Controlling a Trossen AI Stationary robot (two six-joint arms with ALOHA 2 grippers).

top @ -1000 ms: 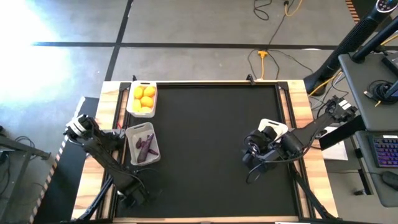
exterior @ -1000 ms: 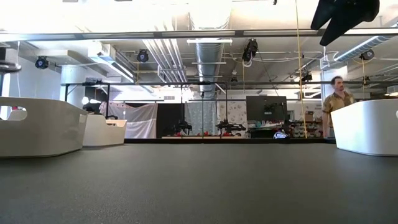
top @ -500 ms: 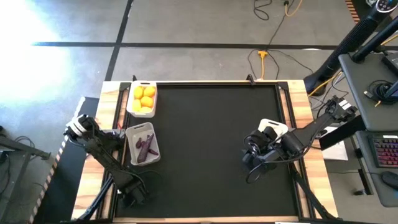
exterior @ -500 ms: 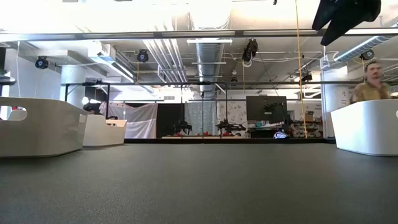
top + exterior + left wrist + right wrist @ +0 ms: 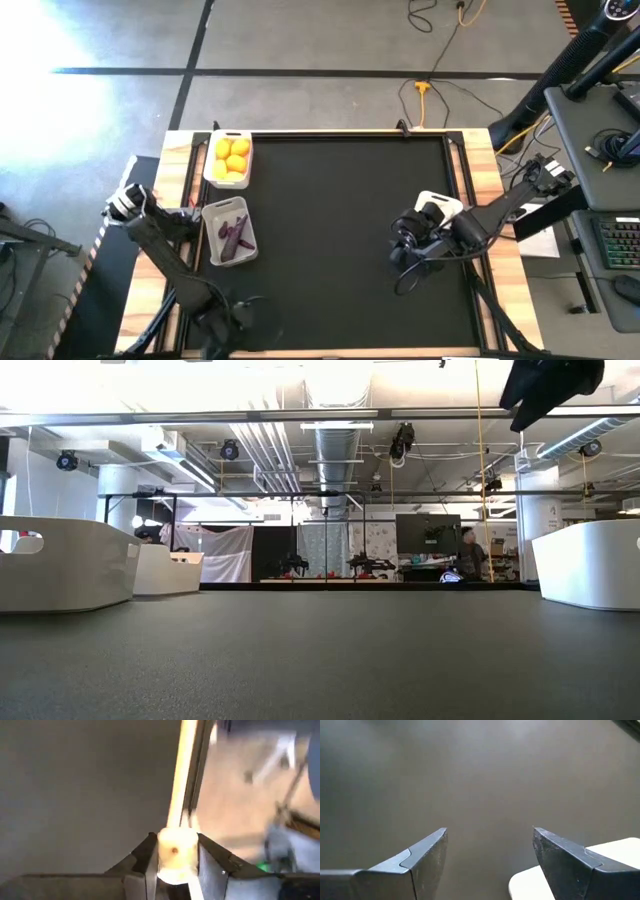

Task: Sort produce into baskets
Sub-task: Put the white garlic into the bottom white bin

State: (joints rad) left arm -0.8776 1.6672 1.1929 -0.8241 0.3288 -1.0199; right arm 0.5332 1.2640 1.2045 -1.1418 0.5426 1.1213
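Overhead, table-level and two close wrist cameras share the mat (image 5: 340, 230).

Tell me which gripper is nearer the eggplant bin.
Left. The left gripper sits past the eggplant bin at the table's near-left corner; the right gripper is across the mat.

landmark: the table mat (image 5: 330, 230). citrus bin (image 5: 228, 159) sits at its far-left corner with the citrus fruits (image 5: 233, 157) inside. eggplant bin (image 5: 229, 231) is just nearer along the same left edge, eggplants (image 5: 233, 236) in it. third bin (image 5: 438, 208) is near the right edge, mid-depth, partly under the right arm. left gripper (image 5: 176, 861) is at the near-left corner, garlic bulb (image 5: 176, 855) between its fingers.
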